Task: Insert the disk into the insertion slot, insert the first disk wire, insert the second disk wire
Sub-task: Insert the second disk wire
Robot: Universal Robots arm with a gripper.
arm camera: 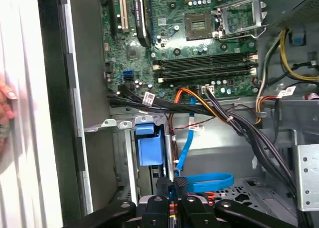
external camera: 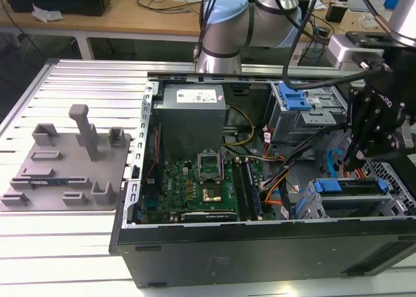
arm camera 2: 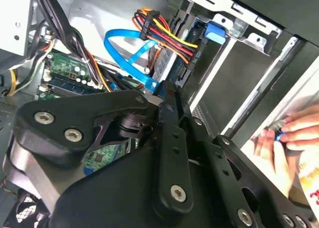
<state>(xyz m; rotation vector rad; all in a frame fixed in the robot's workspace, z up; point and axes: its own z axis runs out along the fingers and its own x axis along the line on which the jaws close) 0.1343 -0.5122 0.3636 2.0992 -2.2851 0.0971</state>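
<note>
Pinching, with the gripper (arm camera: pixel 173 194) closed, what looks like a black connector (arm camera: pixel 180 182) trailing red and orange wires. Sitting just ahead of the fingertips: the disk (arm camera: pixel 148 144), blue carrier showing, apparently seated in the insertion slot (external camera: pixel 390 175), long axis running away from the tips. Looping close alongside, a blue cable (arm camera: pixel 209 180); crossing farther ahead, black wire bundles (arm camera: pixel 239 128). Resting well off sideways, a person's hand (arm camera 2: pixel 286 135).

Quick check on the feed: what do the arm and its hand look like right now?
The arm has silver tube links and light blue joint caps, with black cables running along it. The hand is matte black, built from linked plates with silver screw heads and white lettering.
</note>
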